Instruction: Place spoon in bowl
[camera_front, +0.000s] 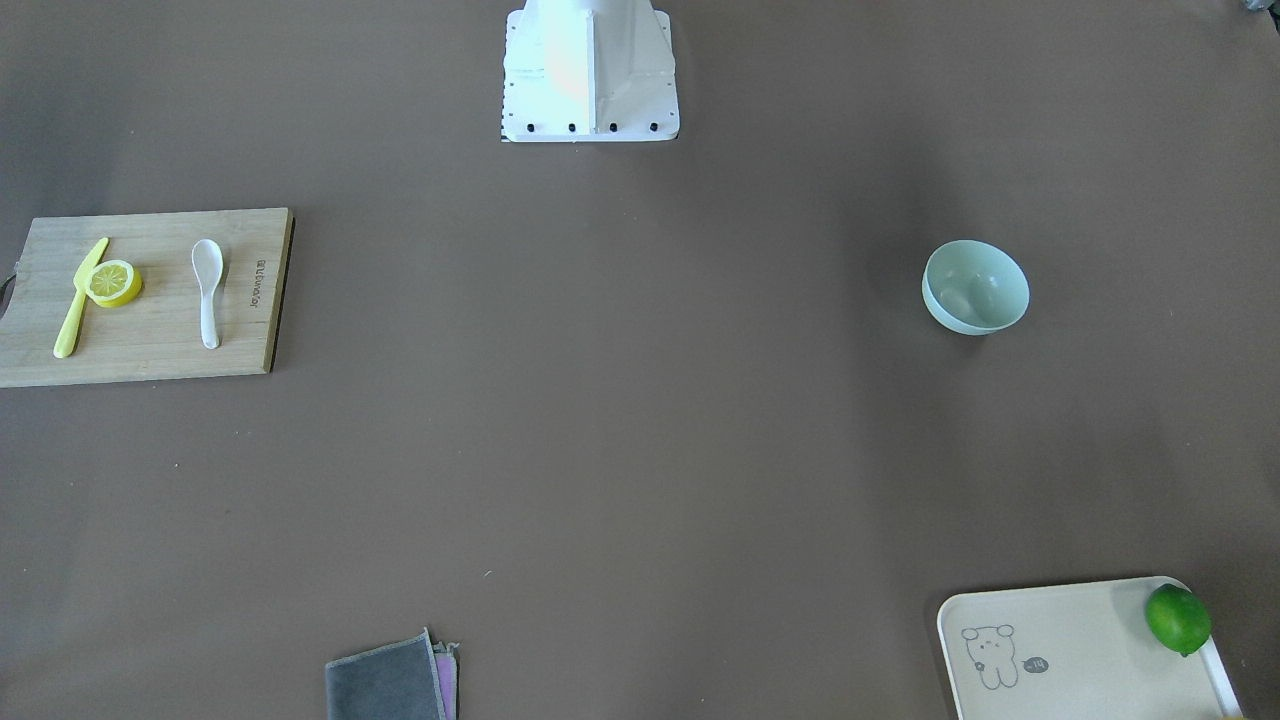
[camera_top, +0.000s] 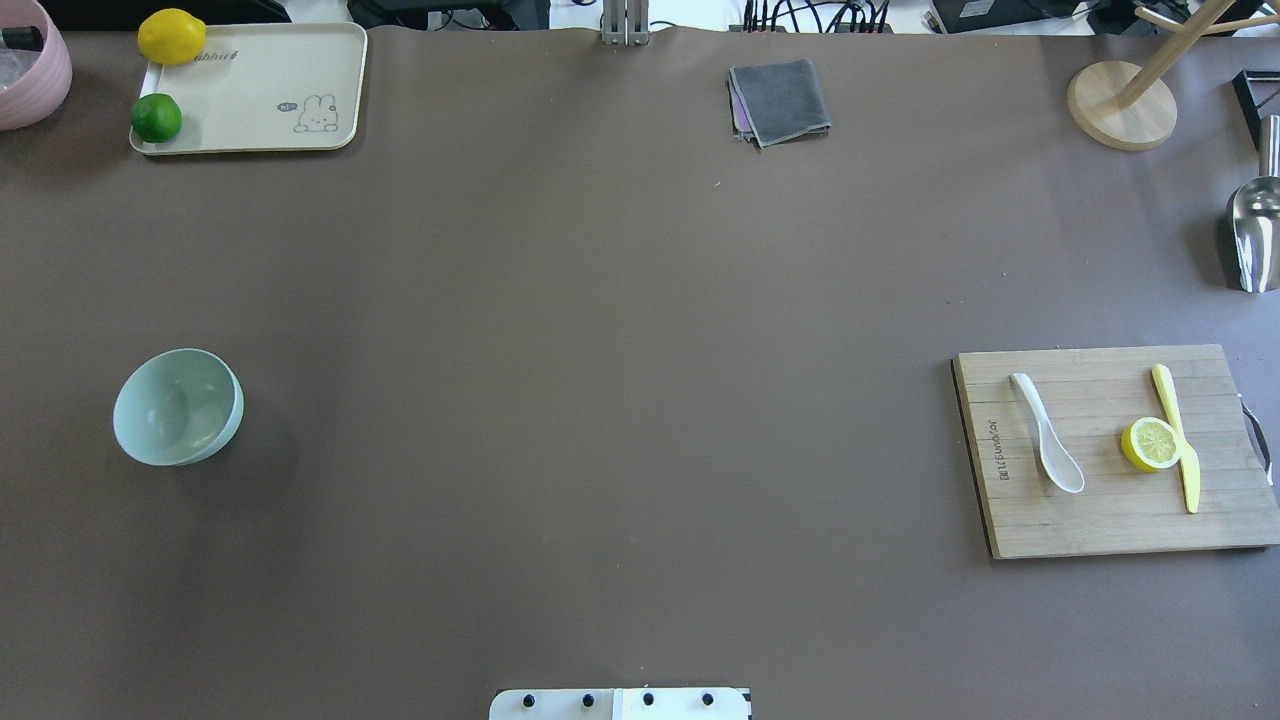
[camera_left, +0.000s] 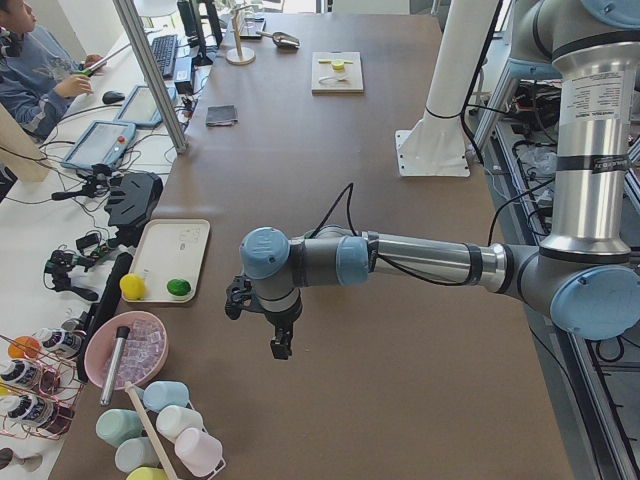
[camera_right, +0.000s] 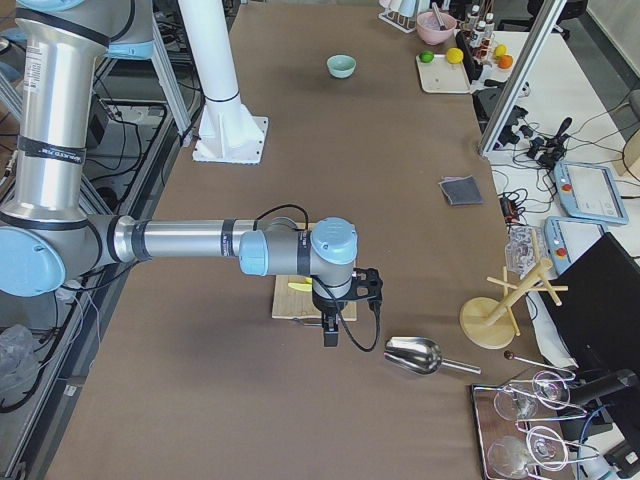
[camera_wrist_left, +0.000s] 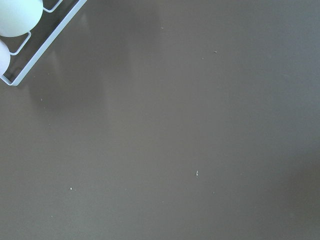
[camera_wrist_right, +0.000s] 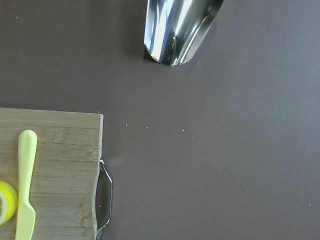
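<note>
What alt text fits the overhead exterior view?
A white spoon lies on a wooden cutting board at the right, with a lemon half and a yellow-green knife; an empty mint-green bowl stands on the brown table at the left. A cream tray holding a lime and a lemon sits top left, a gray cloth top centre; no arm shows.

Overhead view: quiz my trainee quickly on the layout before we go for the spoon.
1. True or false: the spoon lies on the cutting board.
2. Right beside the lemon half lies: A a knife, B a fork, C a whisk.
3. Fill in: the bowl stands on the robot's ___ side.
Key: 1 true; 2 A; 3 left.
</note>
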